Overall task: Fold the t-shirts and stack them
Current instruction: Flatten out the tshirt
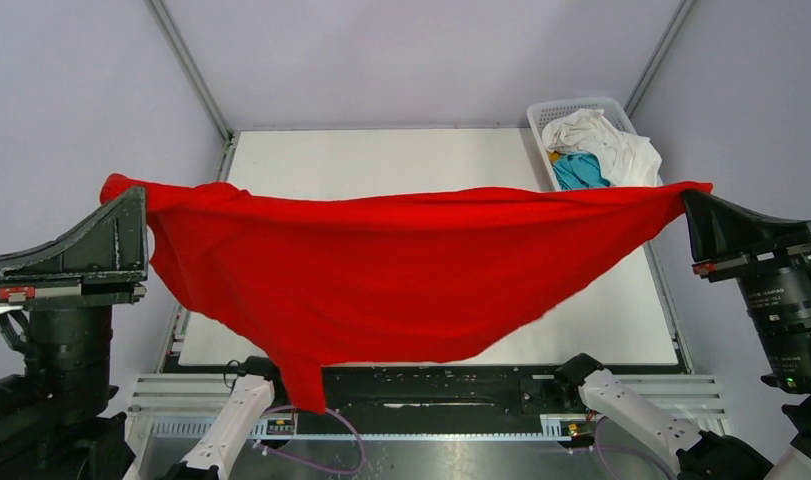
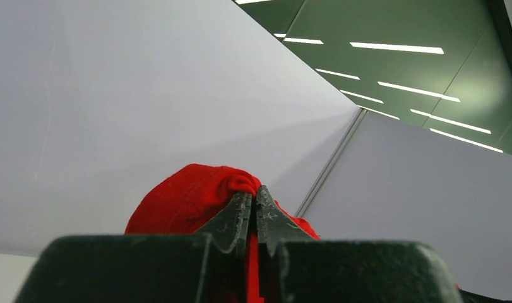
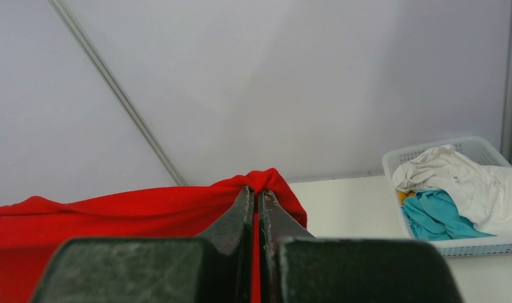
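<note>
A large red t-shirt (image 1: 401, 270) hangs stretched in the air above the white table (image 1: 381, 155), held at both ends. My left gripper (image 1: 133, 195) is shut on its left end, and red cloth (image 2: 190, 202) bulges over the closed fingers in the left wrist view. My right gripper (image 1: 689, 195) is shut on its right end, and red cloth (image 3: 114, 211) runs away to the left in the right wrist view. The shirt sags in the middle, with a corner hanging down at the near left (image 1: 306, 385). A white t-shirt (image 1: 606, 140) and a teal-blue t-shirt (image 1: 579, 170) lie crumpled in the basket.
A white plastic lattice basket (image 1: 546, 108) stands at the table's far right corner; it also shows in the right wrist view (image 3: 392, 165). Grey walls enclose the table. A black rail and cables run along the near edge (image 1: 431, 390).
</note>
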`<state>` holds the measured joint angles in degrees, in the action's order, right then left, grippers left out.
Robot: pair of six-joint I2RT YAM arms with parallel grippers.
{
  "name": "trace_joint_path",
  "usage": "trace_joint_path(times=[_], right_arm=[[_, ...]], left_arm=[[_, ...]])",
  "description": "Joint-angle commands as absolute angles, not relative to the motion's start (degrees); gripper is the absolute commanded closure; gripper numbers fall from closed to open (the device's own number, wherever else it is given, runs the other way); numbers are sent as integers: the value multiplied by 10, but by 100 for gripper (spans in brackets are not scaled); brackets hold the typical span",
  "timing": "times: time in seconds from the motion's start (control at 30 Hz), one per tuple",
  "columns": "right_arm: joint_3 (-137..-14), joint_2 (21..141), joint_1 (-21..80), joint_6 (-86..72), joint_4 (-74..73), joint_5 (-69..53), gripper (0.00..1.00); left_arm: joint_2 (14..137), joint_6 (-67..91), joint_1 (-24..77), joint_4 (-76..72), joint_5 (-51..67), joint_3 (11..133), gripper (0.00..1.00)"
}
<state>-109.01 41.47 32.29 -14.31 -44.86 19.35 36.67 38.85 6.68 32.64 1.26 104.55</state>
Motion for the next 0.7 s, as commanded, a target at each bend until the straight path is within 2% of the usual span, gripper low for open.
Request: trace_joint_path(times=[0.0, 0.13, 0.33, 0.4, 0.5, 0.63, 0.67], right_arm=[[-1069, 419, 321, -117, -436, 224, 100], [-1010, 440, 320, -101, -410, 317, 100], [-900, 552, 314, -78, -360, 448, 100], [-856, 599, 284, -90, -329, 426, 100], [-818, 694, 215, -124, -280, 307, 100], [-807, 840, 164, -135, -173, 220, 100], [-823, 882, 155, -136, -153, 207, 100]], left_arm=[[372, 377, 66, 299, 11, 1024, 100], [391, 384, 66, 294, -27, 961, 100], [478, 402, 66, 272, -113, 820, 100], [540, 401, 66, 266, -139, 790, 100], [674, 400, 65, 254, -182, 766, 100], [858, 380, 65, 197, -164, 805, 100], [904, 370, 65, 180, -160, 823, 97]])
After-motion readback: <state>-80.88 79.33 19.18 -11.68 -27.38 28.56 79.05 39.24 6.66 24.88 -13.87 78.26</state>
